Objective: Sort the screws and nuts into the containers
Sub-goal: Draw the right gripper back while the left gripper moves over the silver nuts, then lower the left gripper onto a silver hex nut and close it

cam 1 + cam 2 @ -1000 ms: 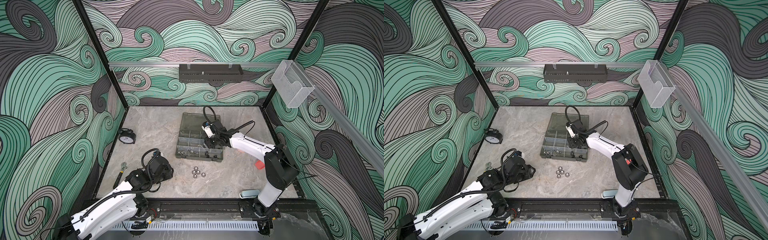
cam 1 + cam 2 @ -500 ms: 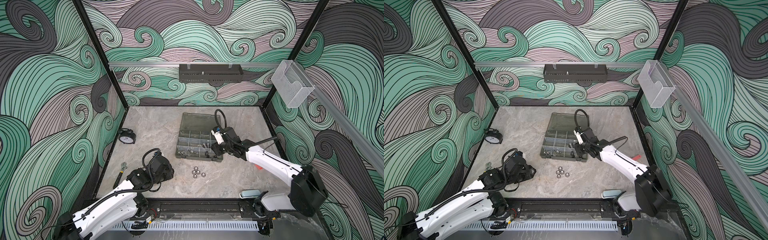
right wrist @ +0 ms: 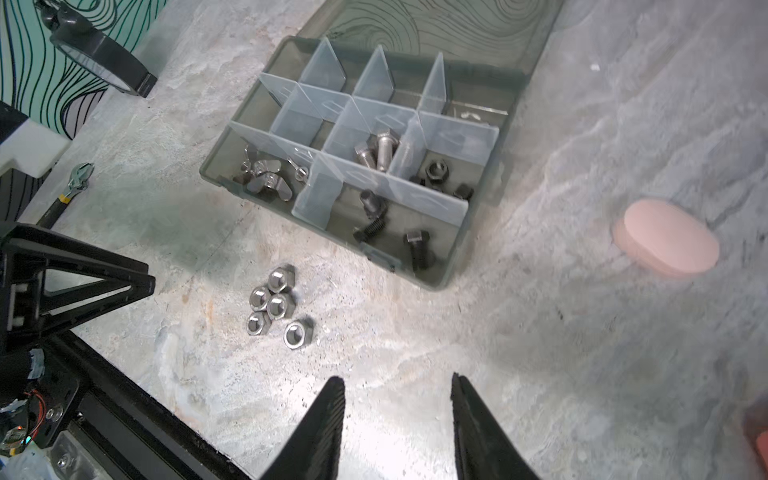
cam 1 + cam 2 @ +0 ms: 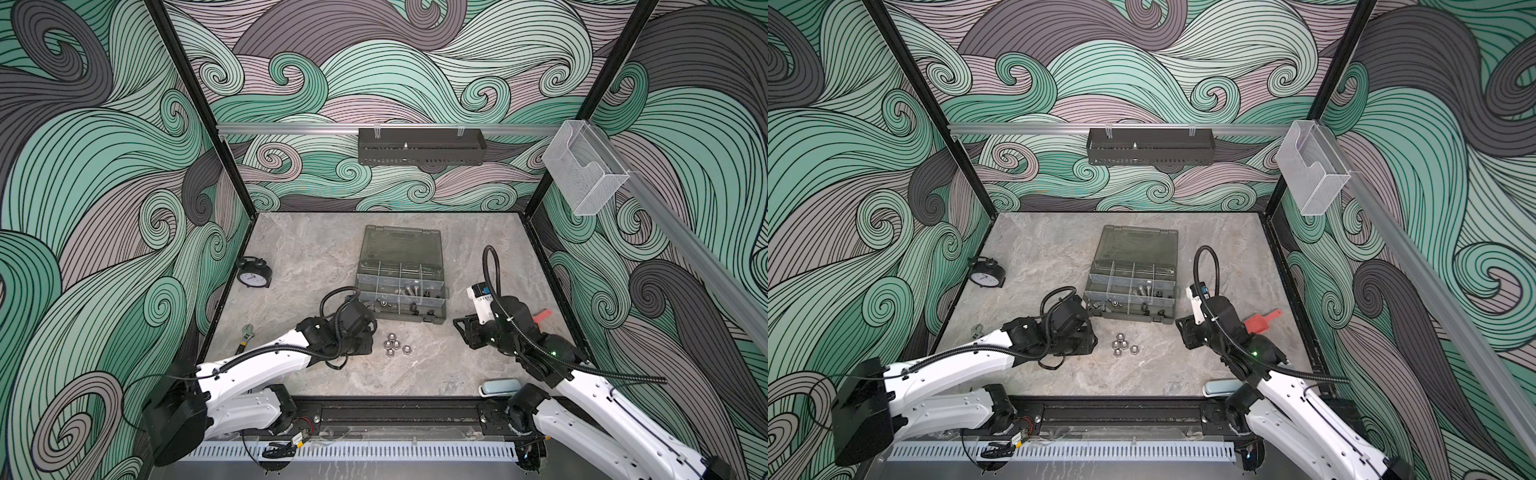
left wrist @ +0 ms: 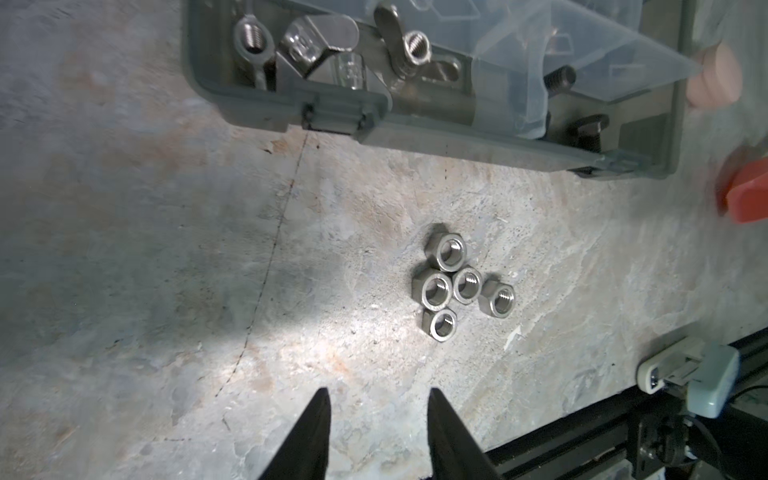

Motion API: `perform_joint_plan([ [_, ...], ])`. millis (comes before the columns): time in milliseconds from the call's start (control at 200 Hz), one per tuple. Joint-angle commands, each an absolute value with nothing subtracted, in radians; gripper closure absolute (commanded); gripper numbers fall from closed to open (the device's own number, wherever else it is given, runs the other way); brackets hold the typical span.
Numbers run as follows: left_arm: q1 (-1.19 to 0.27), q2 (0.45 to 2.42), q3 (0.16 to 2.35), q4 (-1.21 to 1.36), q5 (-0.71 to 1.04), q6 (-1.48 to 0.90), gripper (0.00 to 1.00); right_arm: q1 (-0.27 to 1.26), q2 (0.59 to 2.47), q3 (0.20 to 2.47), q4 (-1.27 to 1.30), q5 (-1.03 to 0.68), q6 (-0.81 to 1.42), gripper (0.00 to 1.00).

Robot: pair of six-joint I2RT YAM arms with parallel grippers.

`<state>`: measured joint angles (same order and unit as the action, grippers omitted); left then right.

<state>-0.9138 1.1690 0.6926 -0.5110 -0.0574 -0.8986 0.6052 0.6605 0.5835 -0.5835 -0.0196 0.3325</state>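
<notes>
Several silver nuts [image 4: 395, 343] [image 4: 1123, 345] lie in a tight cluster on the stone tabletop, just in front of the grey-green organizer case [image 4: 405, 318] with its containers. Silver screws [image 3: 376, 151] lie in a middle compartment and black screws [image 3: 390, 232] in the near right one. Black nuts [image 3: 438, 170] sit beside the silver screws. My left gripper [image 5: 376, 395] is open and empty, low over the table, just left of the nuts [image 5: 457, 286]. My right gripper [image 3: 399, 380] is open and empty too, right of the nuts [image 3: 276, 305] and off the case's corner [image 3: 438, 279].
Wing nuts [image 3: 266, 178] fill the case's near left compartment. An alarm clock [image 4: 254, 274] and a wrench [image 4: 246, 334] lie at the left. A red scoop [image 4: 1262, 320] and a pink disc [image 3: 667, 243] lie at the right. A pale grey-blue object [image 4: 498, 386] rests on the front edge.
My right arm has drawn back from over the case to the front right of the table. My left gripper has shifted right, closer to the nuts.
</notes>
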Motion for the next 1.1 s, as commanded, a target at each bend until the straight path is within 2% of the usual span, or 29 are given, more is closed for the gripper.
perform_joint_plan([
  [0, -0.941, 1.234, 0.744, -0.475, -0.047, -0.863, 0.58, 0.601, 0.587, 0.548, -0.635, 0.0, 0.442, 0.57],
  [500, -0.979, 1.543, 0.901, -0.492, 0.019, -0.775, 0.58, 0.602, 0.634, 0.56, -0.655, -0.034, 0.452, 0.56],
  [1096, -0.984, 1.655, 0.994, -0.565, -0.03, -0.727, 0.58, 0.603, 0.6, 0.543, -0.678, -0.044, 0.463, 0.56],
])
